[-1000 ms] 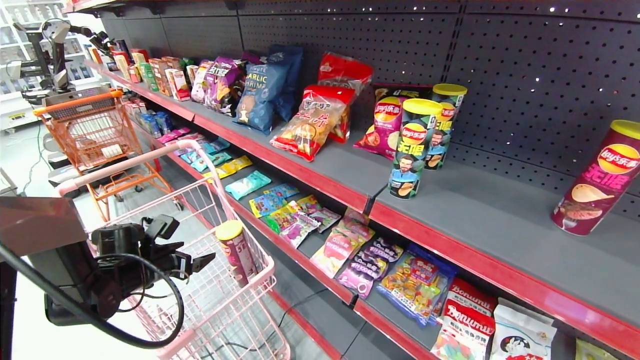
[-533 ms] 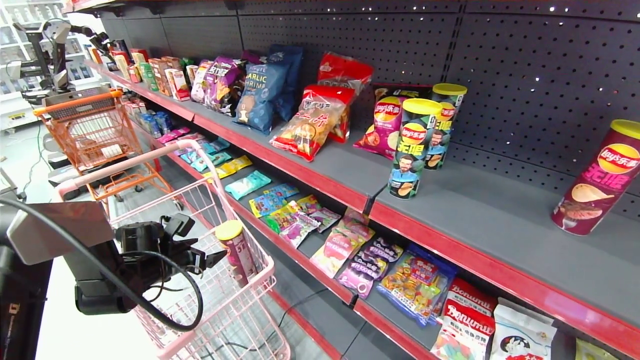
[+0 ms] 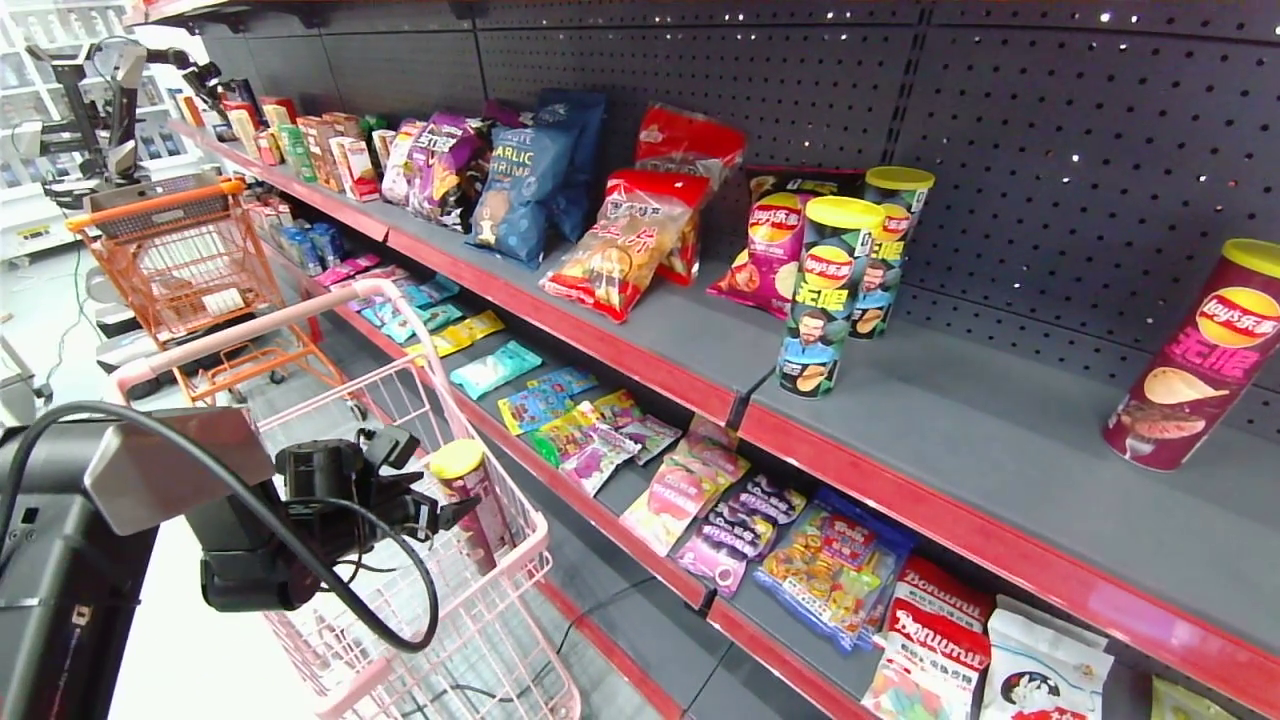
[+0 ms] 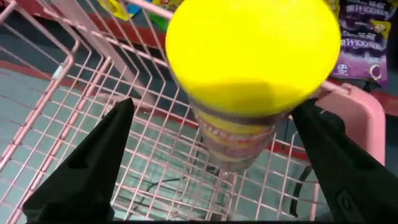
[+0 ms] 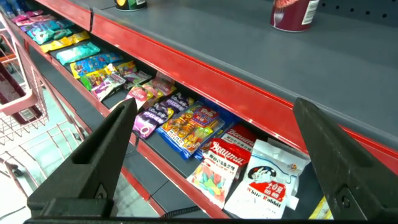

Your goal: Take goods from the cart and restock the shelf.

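Facing a long store shelf (image 3: 1000, 440), grey boards edged in red against dark pegboard, running from the far left to the near right of the head view. Standing beside a pink wire cart (image 3: 330, 318) just in front of the shelf on the left side, with an orange cart (image 3: 180, 250) well beyond it down the aisle. Seeing on the upper board, from far to near, a row of small boxes (image 3: 320, 150), then a blue snack bag (image 3: 525, 190) leaning toward the pegboard, red snack bags (image 3: 620, 245), a pink chip bag (image 3: 770, 250), two dark-green chip cans (image 3: 825, 290) upright one behind the other and, well apart past a bare stretch, a maroon chip can (image 3: 1190, 360) standing with a yellow lid. Seeing flat candy packs (image 3: 700, 490) lying in rows on the lower board. Finding the task's thing inside the pink wire cart: a mauve chip can (image 3: 457, 460), yellow-lidded, upright against the cart wall nearest the shelf. Holding the left gripper (image 3: 452, 500) level with that can's upper part, jaws spread wide, one on each side just under the lid, gripping nothing; not able to tell whether either finger is touching the can. Holding the right gripper (image 5: 212, 102) in front of the shelf's red edge, above the lower board, jaws spread wide, nothing between them.
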`<state>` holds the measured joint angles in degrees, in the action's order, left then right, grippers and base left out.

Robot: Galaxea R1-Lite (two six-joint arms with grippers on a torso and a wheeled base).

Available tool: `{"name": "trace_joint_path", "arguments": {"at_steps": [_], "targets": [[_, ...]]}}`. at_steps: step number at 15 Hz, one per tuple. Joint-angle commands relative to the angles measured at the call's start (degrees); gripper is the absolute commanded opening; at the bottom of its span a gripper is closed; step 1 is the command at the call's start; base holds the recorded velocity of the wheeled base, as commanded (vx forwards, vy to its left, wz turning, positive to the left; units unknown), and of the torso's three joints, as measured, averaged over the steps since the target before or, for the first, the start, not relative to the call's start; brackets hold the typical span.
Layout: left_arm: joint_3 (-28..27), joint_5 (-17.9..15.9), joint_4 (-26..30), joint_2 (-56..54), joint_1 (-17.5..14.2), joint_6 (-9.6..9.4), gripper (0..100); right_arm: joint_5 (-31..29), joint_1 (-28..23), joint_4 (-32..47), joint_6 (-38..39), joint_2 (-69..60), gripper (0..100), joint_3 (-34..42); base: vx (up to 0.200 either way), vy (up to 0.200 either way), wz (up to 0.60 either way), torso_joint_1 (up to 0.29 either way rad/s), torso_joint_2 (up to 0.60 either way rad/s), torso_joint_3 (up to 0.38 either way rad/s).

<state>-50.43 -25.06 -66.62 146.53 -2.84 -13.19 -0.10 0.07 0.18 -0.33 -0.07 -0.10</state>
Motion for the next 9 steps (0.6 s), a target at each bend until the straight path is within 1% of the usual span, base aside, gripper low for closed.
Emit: {"name": "trace_joint_path", "arguments": {"at_steps": [1,5,7,9], "targets": [[-1.86,0.02,0.26,0.42,0.29,0.01,100,0.01,0.01,-0.01,-0.02,0.07,100,0.01,0.0,0.0,0.0,0.0,0.0,0.0],[-3.27,0.1,1.58,0.95,1.61,0.01,100,0.01,0.01,-0.01,-0.02,0.07,100,0.01,0.0,0.0,0.0,0.0,0.0,0.0],[-5.55,0.1,1.85,1.74,2.4,0.01,100,0.01,0.01,-0.01,-0.02,0.07,100,0.01,0.0,0.0,0.0,0.0,0.0,0.0],[-7.14,0.19,3.34,1.74,2.84,0.01,100,0.01,0.01,-0.01,-0.02,0.07,100,0.01,0.0,0.0,0.0,0.0,0.0,0.0]]}}
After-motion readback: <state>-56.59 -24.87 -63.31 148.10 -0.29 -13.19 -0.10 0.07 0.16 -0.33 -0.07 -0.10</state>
